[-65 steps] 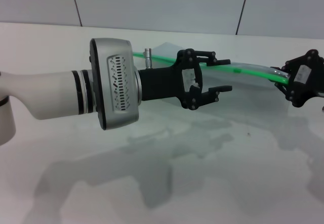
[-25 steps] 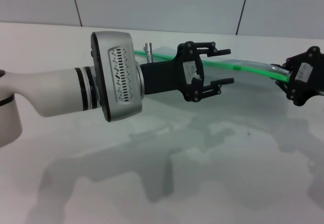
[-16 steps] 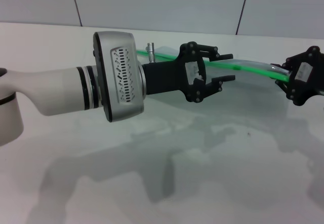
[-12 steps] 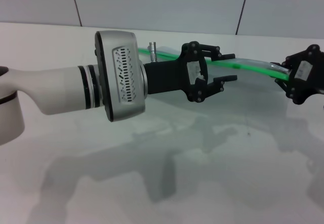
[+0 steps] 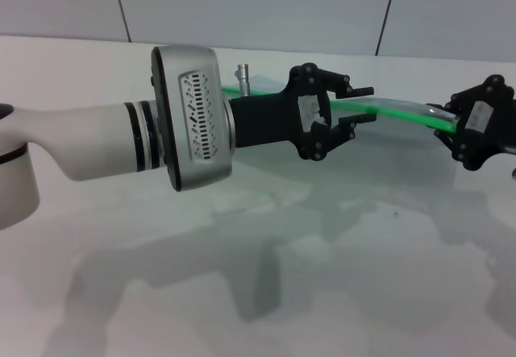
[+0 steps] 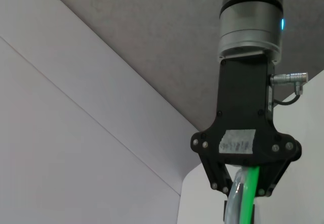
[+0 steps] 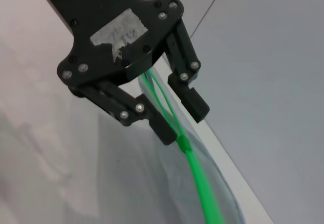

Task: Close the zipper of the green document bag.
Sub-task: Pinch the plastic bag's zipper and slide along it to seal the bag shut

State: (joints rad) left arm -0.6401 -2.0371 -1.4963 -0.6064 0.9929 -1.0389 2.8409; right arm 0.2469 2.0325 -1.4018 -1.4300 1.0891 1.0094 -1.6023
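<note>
White surface [image 5: 242, 292], grey panel wall behind. Green document bag [image 5: 395, 143] held up off surface, between grippers. Zipper [image 5: 395, 111] along top edge; slider [image 7: 183, 144] just ahead of left gripper [image 5: 355, 114], fingers spread around strip, not pinching. Right gripper [image 5: 451, 135] clenched on bag's end. Track behind slider looks split; closing mostly undone.

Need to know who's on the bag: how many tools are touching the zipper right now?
1 for sure. The right tool is shut on the zipper at the green document bag's far right end. The left tool is open mid-strip, its fingers straddling it; contact cannot be told.
</note>
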